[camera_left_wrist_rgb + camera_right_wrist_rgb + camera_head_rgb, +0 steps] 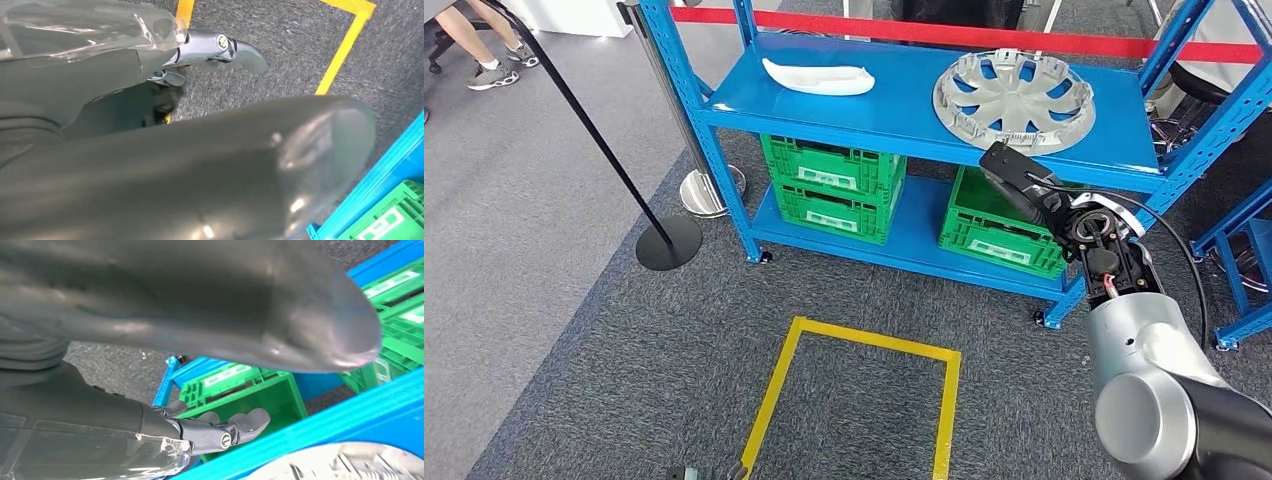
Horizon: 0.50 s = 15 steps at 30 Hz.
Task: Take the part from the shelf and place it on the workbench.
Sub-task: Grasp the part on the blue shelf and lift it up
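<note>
Right hand (1024,180) fingers (240,425) apart, empty — just below shelf (904,120) edge — wheel cover (1014,98) near above.

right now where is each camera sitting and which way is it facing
Head view: high on the body, looking forward and down at the blue shelf holding the wheel cover; right hand raised.
Left wrist view: behind the left hand, facing carpet and yellow tape.
Right wrist view: behind the right hand, facing green crates.
Head and right wrist views share shelf, crates, wheel cover.
</note>
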Tool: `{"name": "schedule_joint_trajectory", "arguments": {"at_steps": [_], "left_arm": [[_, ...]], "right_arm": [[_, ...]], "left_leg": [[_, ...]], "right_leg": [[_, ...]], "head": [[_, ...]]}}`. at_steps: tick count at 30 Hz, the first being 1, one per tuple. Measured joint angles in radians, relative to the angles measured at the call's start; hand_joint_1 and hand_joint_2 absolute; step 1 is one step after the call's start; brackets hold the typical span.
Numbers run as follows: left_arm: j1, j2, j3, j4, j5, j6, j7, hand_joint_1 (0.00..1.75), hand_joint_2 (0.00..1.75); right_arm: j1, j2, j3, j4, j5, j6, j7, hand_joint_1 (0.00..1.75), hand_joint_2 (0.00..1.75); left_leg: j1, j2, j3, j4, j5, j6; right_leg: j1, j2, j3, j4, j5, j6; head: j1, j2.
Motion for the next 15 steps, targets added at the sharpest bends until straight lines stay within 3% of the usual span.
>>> {"name": "schedule_joint_trajectory", "arguments": {"at_steps": [1,3,4,5,6,10,15], "left_arm": [[0.000,0.000,0.000,0.000,-0.001,0.004,0.005,0.00,0.00],[-0.001,0.001,0.000,0.000,-0.002,0.005,0.011,0.00,0.00],[-0.002,0.001,-0.001,0.000,-0.002,0.005,0.012,0.00,0.00],[-0.003,0.001,-0.001,0.000,-0.002,0.004,0.013,0.00,0.00],[-0.004,0.001,-0.001,0.000,-0.002,0.003,0.014,0.00,0.00],[-0.006,-0.001,-0.003,-0.001,-0.002,0.000,0.015,0.00,0.00],[-0.006,-0.004,-0.003,-0.001,0.006,-0.067,0.004,0.00,0.00]], "right_arm": [[0.000,0.002,-0.001,0.000,0.000,0.000,-0.003,0.00,0.00],[0.000,0.005,-0.002,0.000,-0.002,0.000,-0.010,0.00,0.00],[0.000,0.008,-0.002,0.000,-0.004,0.000,-0.013,0.00,0.00],[0.000,0.009,-0.002,0.000,-0.005,0.000,-0.014,0.00,0.00],[0.001,0.011,-0.002,0.000,-0.005,0.000,-0.014,0.00,0.00],[0.003,0.014,-0.003,0.000,-0.006,0.000,-0.014,0.00,0.00],[0.003,0.018,-0.003,0.000,-0.006,0.001,-0.015,0.00,0.00]], "left_leg": [[-0.001,0.000,-0.003,-0.035,0.027,0.003],[-0.007,0.000,0.030,-0.174,0.139,0.020],[-0.012,0.000,0.050,-0.234,0.178,0.030],[-0.017,0.000,0.065,-0.274,0.198,0.037],[-0.021,-0.001,0.074,-0.293,0.206,0.041],[-0.020,-0.003,0.083,-0.296,0.217,0.028],[-0.020,-0.006,0.083,-0.295,0.212,0.038]], "right_leg": [[0.002,0.001,0.010,0.000,-0.007,0.000],[0.008,0.002,0.029,-0.001,-0.021,-0.001],[0.009,0.003,0.036,-0.002,-0.025,0.001],[0.010,0.005,0.040,-0.003,-0.030,0.004],[0.010,0.006,0.042,-0.003,-0.034,0.008],[0.013,0.005,0.045,0.000,-0.044,0.003],[0.013,0.002,0.051,-0.010,-0.046,0.009]], "head": [[0.000,0.000],[0.000,0.000],[0.001,0.000],[0.000,0.000],[0.000,0.000],[-0.001,0.000],[-0.001,0.000]]}}
